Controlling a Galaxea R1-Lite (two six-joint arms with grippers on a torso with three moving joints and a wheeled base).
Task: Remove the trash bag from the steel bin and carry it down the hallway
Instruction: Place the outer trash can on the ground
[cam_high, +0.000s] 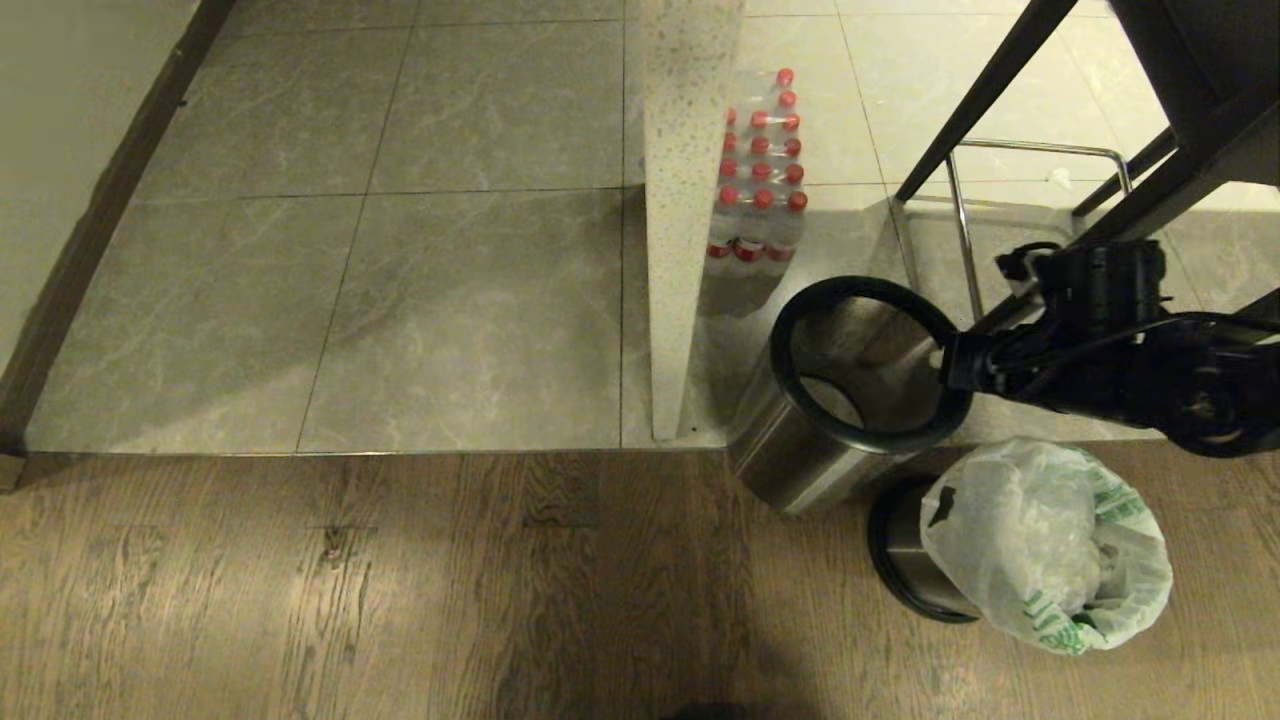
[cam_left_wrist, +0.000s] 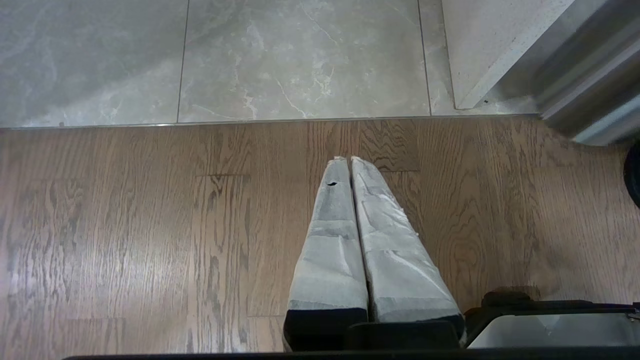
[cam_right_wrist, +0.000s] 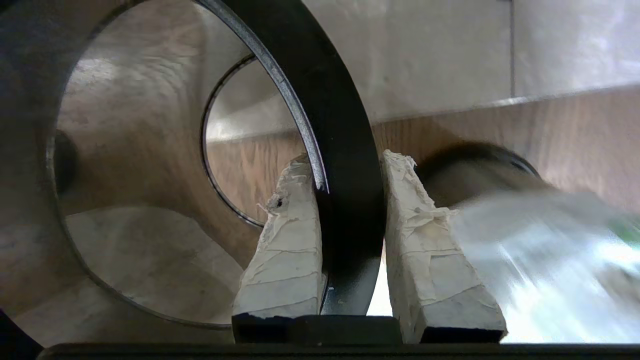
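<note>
My right gripper (cam_high: 950, 365) is shut on the black ring rim (cam_right_wrist: 345, 200) of the steel bin (cam_high: 800, 450), one finger inside the rim and one outside. The bin hangs tilted, and the wood floor shows through its far end. It holds no bag. Right beside it on the wood floor, the trash bag (cam_high: 1040, 540), white with green print, lines a second small dark-rimmed bin (cam_high: 905, 560); it shows blurred in the right wrist view (cam_right_wrist: 550, 260). The left gripper (cam_left_wrist: 350, 159) is shut on nothing above the floorboards. The hallway's grey tiles (cam_high: 450, 250) lie beyond.
A white speckled panel (cam_high: 685, 200) stands just left of the steel bin, with a pack of red-capped bottles (cam_high: 757, 180) behind it. A black-legged stool with a metal footrest (cam_high: 1030, 150) stands at the far right. A wall with dark skirting (cam_high: 90, 230) runs along the left.
</note>
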